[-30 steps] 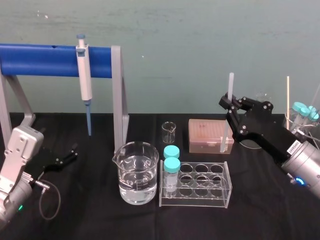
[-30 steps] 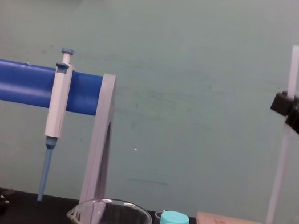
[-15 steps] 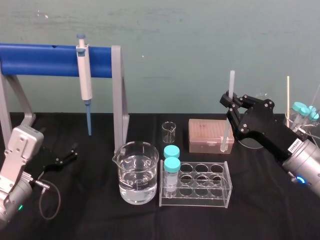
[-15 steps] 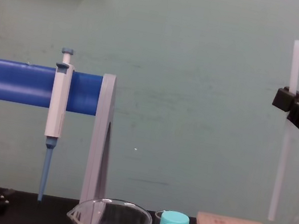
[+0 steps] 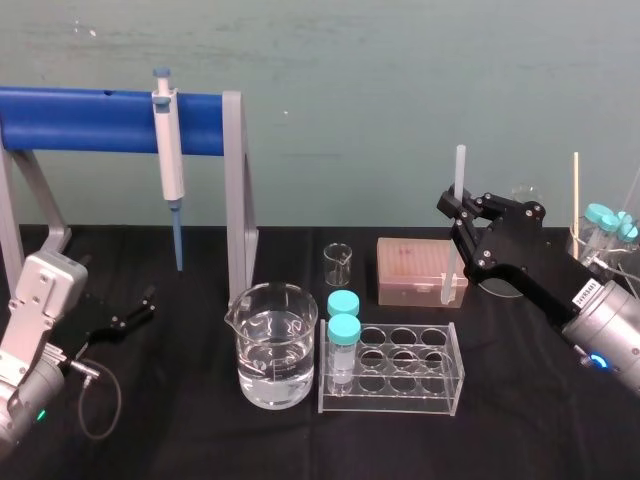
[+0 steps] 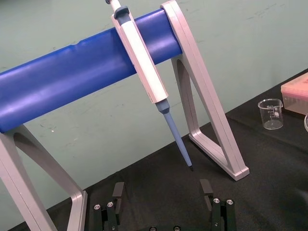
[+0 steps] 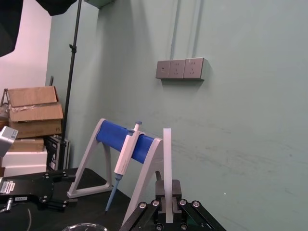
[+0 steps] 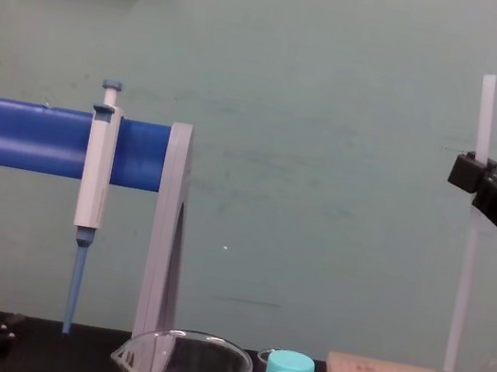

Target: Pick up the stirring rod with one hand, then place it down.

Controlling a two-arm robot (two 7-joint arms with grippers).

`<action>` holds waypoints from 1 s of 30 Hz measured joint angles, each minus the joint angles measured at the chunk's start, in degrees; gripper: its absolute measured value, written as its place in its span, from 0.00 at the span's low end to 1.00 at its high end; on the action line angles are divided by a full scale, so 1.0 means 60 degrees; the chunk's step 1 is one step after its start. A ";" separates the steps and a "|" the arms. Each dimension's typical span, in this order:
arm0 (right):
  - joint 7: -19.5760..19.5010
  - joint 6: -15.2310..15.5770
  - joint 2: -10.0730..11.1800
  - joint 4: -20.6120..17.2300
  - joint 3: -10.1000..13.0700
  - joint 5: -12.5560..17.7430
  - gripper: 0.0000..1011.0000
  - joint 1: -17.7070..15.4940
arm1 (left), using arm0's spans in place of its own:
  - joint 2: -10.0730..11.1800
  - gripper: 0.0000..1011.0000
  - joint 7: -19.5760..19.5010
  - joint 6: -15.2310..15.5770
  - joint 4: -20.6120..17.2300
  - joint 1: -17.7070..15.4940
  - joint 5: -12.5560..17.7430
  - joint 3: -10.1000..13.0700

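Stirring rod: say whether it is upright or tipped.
Upright: the stirring rod runs near vertical through the shut right hand, which grips its upper part. Left hand rests parked on the table.

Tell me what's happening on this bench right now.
The right gripper holds the rod upright, jaws shut on it, with its lower end hanging near the pink box. The left gripper rests open on the table by the pipette stand.
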 joint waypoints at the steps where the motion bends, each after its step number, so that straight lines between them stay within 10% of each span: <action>1: 0.0000 -0.0001 -0.0001 0.0002 -0.0001 -0.0003 0.07 0.0000 | 0.0000 0.99 0.0000 0.0000 0.0000 0.0000 0.0000 0.0000; 30: 0.0105 -0.0040 -0.0047 0.0248 -0.0084 0.0002 0.07 0.0147 | 0.0000 0.99 0.0000 0.0000 0.0000 0.0001 0.0000 0.0000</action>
